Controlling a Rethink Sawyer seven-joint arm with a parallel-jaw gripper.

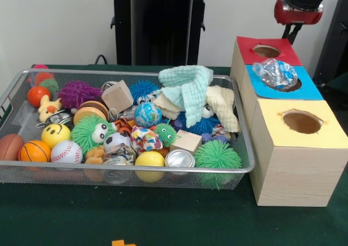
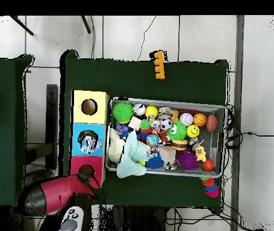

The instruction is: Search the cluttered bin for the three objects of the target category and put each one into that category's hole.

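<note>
A wire mesh bin (image 1: 136, 167) (image 2: 163, 101) is packed with balls, fuzzy toys, wooden blocks (image 1: 117, 96), a metal can (image 1: 180, 159) and two cloths, mint green (image 1: 187, 85) and cream (image 1: 223, 107). Beside it stands a wooden box with three holes, topped red (image 1: 283, 43), blue (image 1: 312, 88) and yellow (image 1: 326, 112). A crumpled clear plastic item (image 1: 275, 73) (image 2: 89, 142) lies over the blue hole. My gripper (image 1: 293, 32) (image 2: 90, 178) hangs behind the red end of the box, away from the bin, with nothing seen in it.
An orange piece (image 1: 122, 243) (image 2: 158, 65) lies on the green table outside the bin. In the overhead view a small pink and red pile (image 2: 210, 187) sits by the bin's corner, and a white device (image 2: 73, 219) lies near the red arm (image 2: 55, 194).
</note>
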